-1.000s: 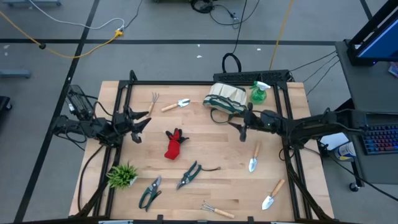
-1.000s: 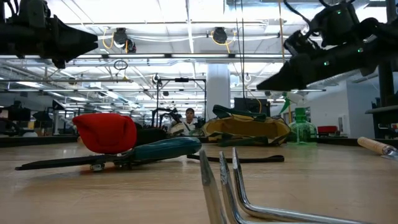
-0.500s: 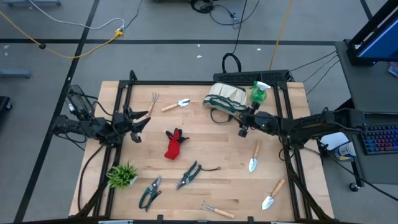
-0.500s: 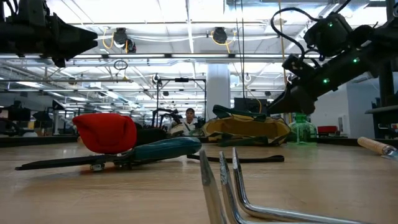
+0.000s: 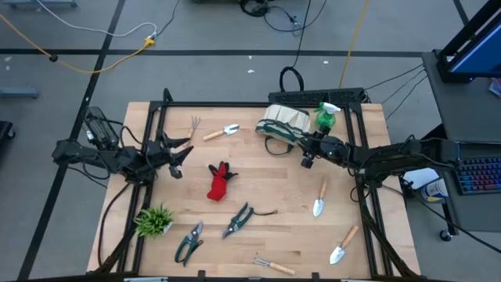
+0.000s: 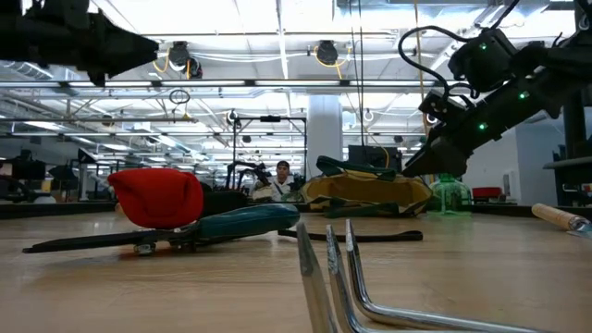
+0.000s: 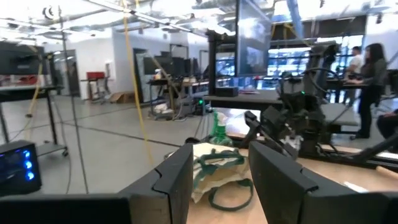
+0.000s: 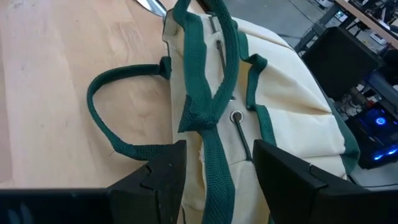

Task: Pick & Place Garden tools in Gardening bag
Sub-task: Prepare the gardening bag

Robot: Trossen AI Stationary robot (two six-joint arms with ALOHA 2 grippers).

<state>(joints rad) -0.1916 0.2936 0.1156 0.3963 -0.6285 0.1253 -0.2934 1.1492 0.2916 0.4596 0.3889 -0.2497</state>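
The cream gardening bag with green trim lies at the table's far middle, a looped handle spread on the wood. My right gripper hangs open just over the bag's near right edge, slanting down, fingers over a green strap. My left gripper is open in the air at the left, pointing right. The garden tools lie loose: red glove, hand rake, trowels, shears, another rake. The green spray bottle stands beside the bag.
A spiky green plant tuft sits at the near left. A dark metal frame runs along the table's sides and far edge. Bare wood lies between the glove and the right-hand trowels. People show in the room beyond the table.
My right gripper has gone toward the table's far edge and the bag, tipping its fingers from nearly level to slanting down, and it has sunk a little. My left gripper has risen slightly. Both have stayed open. No tool has moved.
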